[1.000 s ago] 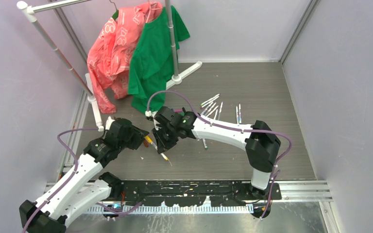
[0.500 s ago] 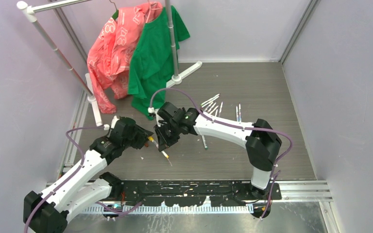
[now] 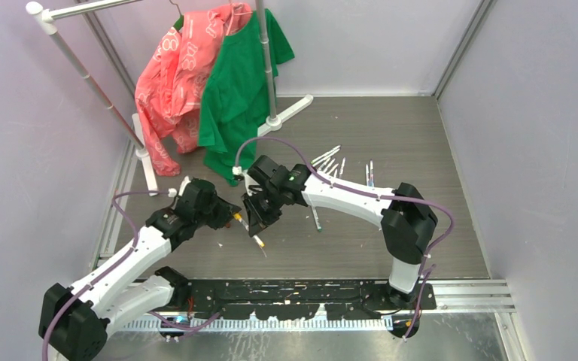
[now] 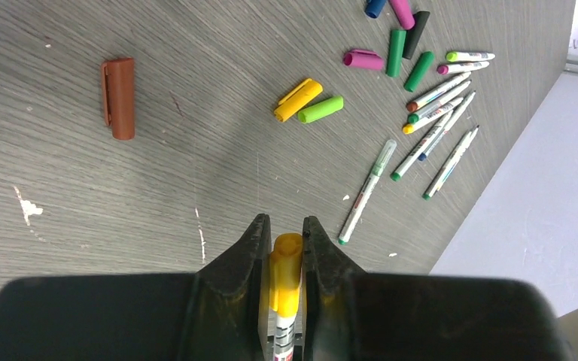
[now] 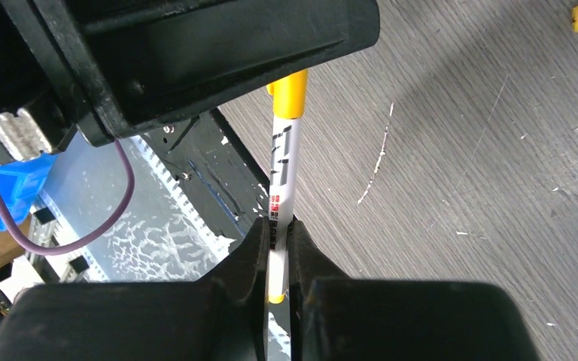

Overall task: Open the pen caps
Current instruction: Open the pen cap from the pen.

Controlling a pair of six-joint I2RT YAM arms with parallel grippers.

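Note:
One pen [image 5: 282, 165] with a white barrel hangs above the table between both arms. My right gripper [image 5: 277, 226] is shut on its rear end. The yellow cap [image 4: 287, 263] at the other end sits between the jaws of my left gripper [image 4: 286, 226], which press both its sides. From above, this pen [image 3: 250, 232] slants between the left gripper [image 3: 231, 214] and the right gripper [image 3: 257, 224]. Loose pen caps lie on the table: brown [image 4: 119, 98], yellow [image 4: 298, 99], green [image 4: 320, 109], magenta [image 4: 363, 59]. Several uncapped pens [image 4: 436, 105] lie beside them.
A single pen [image 4: 365, 192] lies apart from the cluster. More pens [image 3: 327, 162] lie behind the right arm. At the back left stands a clothes rack [image 3: 269, 68] with a pink shirt [image 3: 177, 83] and a green shirt [image 3: 237, 90]. Walls enclose three sides of the table.
The left arm has moved right up to the pen, and its jaws have closed onto the yellow cap. The right gripper has drifted slightly back, still holding the barrel.

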